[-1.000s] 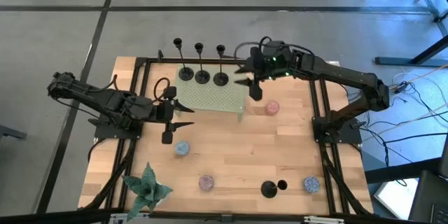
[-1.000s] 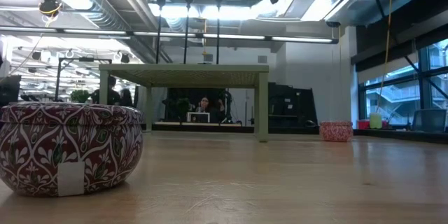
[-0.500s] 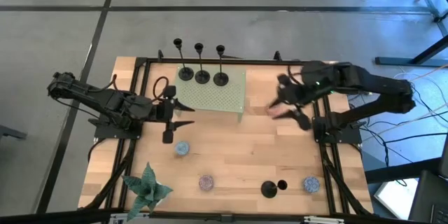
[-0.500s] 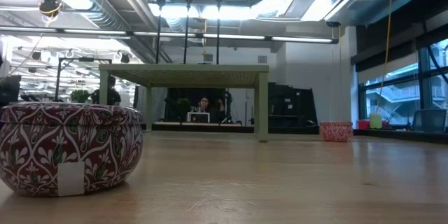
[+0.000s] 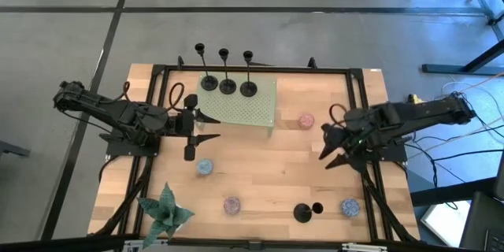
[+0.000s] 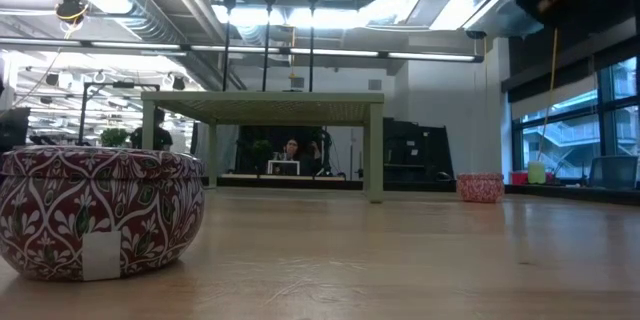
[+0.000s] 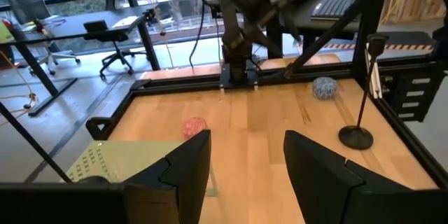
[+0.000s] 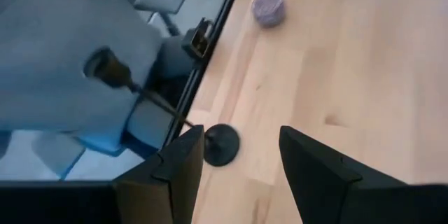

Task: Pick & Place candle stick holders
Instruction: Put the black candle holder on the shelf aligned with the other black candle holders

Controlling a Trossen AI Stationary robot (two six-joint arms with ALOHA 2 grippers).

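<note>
High view: we see three holders [image 5: 227, 85] on green stand [image 5: 246, 110]. Fourth holder [image 5: 302, 212] near front edge, well apart from right gripper [image 5: 331, 143], fingers apart, empty. Left gripper [image 5: 206, 129] waits, fingers apart.

Right wrist view: holder [image 8: 220, 143] ahead between fingers. We could bump thin stem, tip it.
</note>
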